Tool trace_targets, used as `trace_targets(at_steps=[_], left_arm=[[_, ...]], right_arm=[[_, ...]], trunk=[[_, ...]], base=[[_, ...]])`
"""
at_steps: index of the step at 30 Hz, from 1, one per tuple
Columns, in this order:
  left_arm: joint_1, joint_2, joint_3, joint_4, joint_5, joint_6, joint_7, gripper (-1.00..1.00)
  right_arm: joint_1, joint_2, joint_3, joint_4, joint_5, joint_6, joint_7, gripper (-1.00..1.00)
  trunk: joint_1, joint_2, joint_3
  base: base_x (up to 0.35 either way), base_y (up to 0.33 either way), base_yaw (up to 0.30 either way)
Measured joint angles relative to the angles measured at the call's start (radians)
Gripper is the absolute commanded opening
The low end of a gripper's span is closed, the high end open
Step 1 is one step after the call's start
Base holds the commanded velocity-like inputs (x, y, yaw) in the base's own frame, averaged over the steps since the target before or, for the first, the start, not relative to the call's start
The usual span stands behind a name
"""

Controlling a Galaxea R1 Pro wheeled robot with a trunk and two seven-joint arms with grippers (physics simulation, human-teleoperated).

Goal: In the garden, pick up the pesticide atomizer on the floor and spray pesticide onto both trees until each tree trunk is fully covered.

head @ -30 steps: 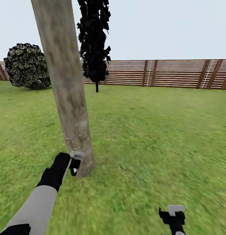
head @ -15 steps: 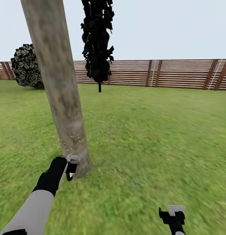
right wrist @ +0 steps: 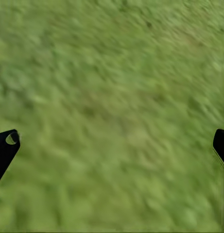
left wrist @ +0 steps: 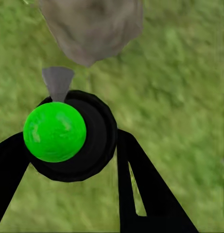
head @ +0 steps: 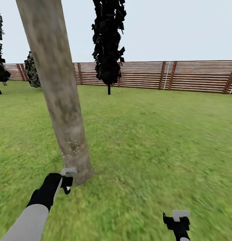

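Lower and further left than a second ago sits the left gripper (head: 66, 180) in the head view, though the background has slid right, so the camera turned. Its fingers (left wrist: 141, 194) pinch the sprayer bottle (left wrist: 73, 136), seen end-on with a green disc, just beside the foot of the tree trunk (head: 59, 97). Whitish specks of spray (head: 71, 148) dot the bark low down. The right gripper (head: 178, 219) hangs over grass (head: 156, 140), fingers (right wrist: 5, 150) spread wide. Beyond stands a dark thin-stemmed tree (head: 108, 43) before the slatted fence (head: 183, 75).
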Motion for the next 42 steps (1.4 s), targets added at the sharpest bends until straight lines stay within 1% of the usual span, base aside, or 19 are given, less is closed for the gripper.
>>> trace_targets(at_steps=[1,2,4,7,15,17,22,34,42], left_arm=[[0.001,-0.006,0.001,0.012,0.001,-0.005,0.000,-1.00],[0.001,-0.020,0.000,0.028,0.002,-0.010,0.000,-1.00],[0.002,-0.040,-0.006,0.038,-0.006,-0.014,0.012,-1.00],[0.002,-0.048,-0.008,0.036,-0.012,-0.016,0.035,-1.00],[0.002,-0.038,0.006,0.027,-0.015,-0.014,0.043,-1.00],[0.002,-0.037,0.006,0.027,-0.015,-0.013,0.043,-1.00],[0.002,-0.025,0.011,0.026,-0.014,-0.013,0.043,-1.00],[0.002,-0.033,0.012,0.027,-0.009,-0.012,0.043,-1.00],[0.002,-0.036,0.011,0.027,-0.006,-0.013,0.043,-1.00]], right_arm=[[0.000,0.000,0.000,0.000,0.000,0.000,0.000,1.00],[0.000,0.000,0.000,0.000,0.000,0.000,0.000,1.00],[0.000,0.000,0.000,0.000,0.000,0.000,-0.001,1.00],[0.000,0.000,0.000,0.000,0.000,0.000,0.000,1.00],[0.000,0.000,0.000,0.000,0.000,0.000,0.000,1.00],[0.000,0.000,0.000,0.000,0.000,0.000,0.000,1.00],[0.000,0.000,0.000,0.000,0.000,0.000,-0.001,1.00],[0.000,0.000,0.000,0.000,0.000,0.000,0.000,1.00],[0.000,-0.001,0.000,0.000,0.001,0.000,0.000,1.00]], trunk=[[0.000,0.000,0.000],[0.000,0.000,0.000],[0.000,0.000,0.000],[0.000,0.000,0.000],[0.000,0.000,0.000],[0.000,0.000,0.000],[0.000,0.000,0.000],[0.000,0.000,0.000],[0.000,0.000,0.000]], base=[[0.175,-0.260,0.055],[0.166,-0.260,0.121],[0.099,-0.268,0.216],[0.020,-0.279,0.264],[-0.007,-0.283,0.276],[0.080,-0.283,0.277],[0.140,-0.284,0.277],[0.040,-0.296,0.275],[0.097,-0.318,0.045]])
